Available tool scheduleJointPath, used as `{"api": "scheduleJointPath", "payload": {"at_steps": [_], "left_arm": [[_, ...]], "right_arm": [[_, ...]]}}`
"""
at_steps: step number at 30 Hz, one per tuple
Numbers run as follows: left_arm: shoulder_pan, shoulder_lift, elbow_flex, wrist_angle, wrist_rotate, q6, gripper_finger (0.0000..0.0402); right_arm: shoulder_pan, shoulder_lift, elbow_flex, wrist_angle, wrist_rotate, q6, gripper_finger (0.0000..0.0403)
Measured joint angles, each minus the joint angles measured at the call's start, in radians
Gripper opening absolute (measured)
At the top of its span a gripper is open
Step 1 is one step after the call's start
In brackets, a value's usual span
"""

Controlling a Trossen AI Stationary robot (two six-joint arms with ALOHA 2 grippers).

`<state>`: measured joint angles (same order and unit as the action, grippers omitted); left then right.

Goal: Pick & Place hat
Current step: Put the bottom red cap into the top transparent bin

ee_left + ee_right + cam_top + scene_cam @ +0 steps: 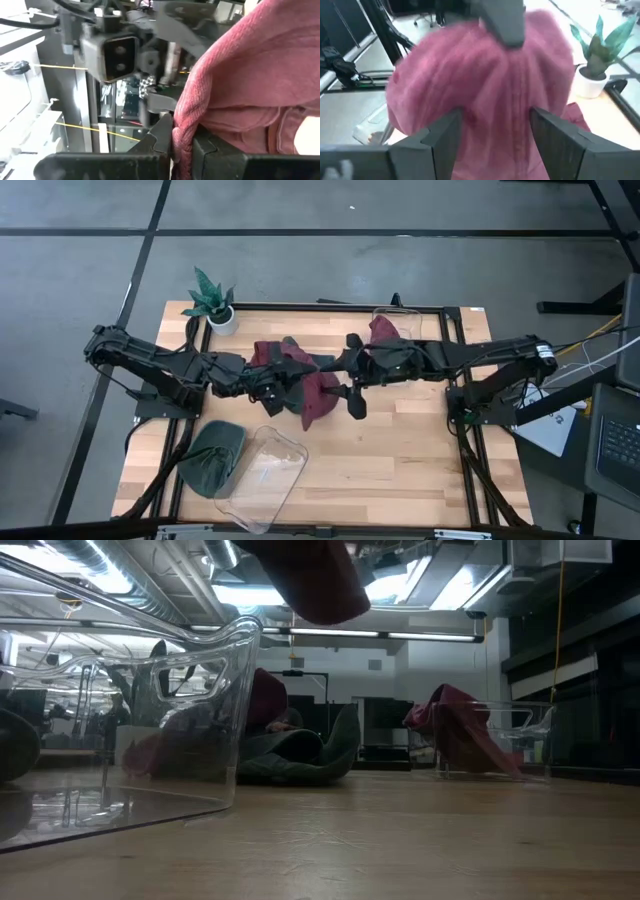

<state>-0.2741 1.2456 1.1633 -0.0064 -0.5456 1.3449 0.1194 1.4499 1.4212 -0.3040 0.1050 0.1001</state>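
Note:
A maroon hat (pixel 310 392) hangs above the middle of the table, and my left gripper (pixel 181 150) is shut on it. In the low view only its lower end (pixel 312 580) shows, at the top. My right gripper (pixel 495 140) comes in from the table's right and is open. Its two fingers (pixel 440 137) stand on either side of the hat (pixel 485 95). A green hat (pixel 214 460) lies on the table at the near left. A second maroon hat (pixel 383 330) hangs over the wall of a clear bin (pixel 395 315) at the far right. My left gripper pinches a bunched edge fold of the maroon hat (pixel 181 131) between its two fingers, reaching in level from the table's left. The hat is lifted clear of the table and hangs slack beside and below the fingers. Whether my right gripper touches the hat, I cannot tell.
A clear plastic bin (pixel 264 476) stands upright beside the green hat at the near left. A small potted plant (pixel 212 305) stands at the far left corner. Bare wood lies at the near right of the table (pixel 420 470).

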Motion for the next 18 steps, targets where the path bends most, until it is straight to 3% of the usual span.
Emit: {"api": "scheduleJointPath", "payload": {"at_steps": [5,11,14,18], "left_arm": [[0.0,0.004,0.0,0.004,-0.005,-0.002,0.0018],[0.0,0.004,0.0,0.004,0.011,-0.046,0.0018],[0.0,0.004,0.0,0.004,0.005,-0.049,0.0018],[0.0,0.004,0.0,0.004,0.003,-0.049,0.0018]], "right_arm": [[-0.015,0.039,0.0,0.019,-0.072,0.021,0.0233],[-0.04,0.061,0.0,0.071,-0.082,0.023,0.0224],[-0.054,0.061,0.0,0.073,-0.082,0.025,0.0194],[-0.058,0.061,0.0,0.073,-0.08,0.047,0.0117]]}}
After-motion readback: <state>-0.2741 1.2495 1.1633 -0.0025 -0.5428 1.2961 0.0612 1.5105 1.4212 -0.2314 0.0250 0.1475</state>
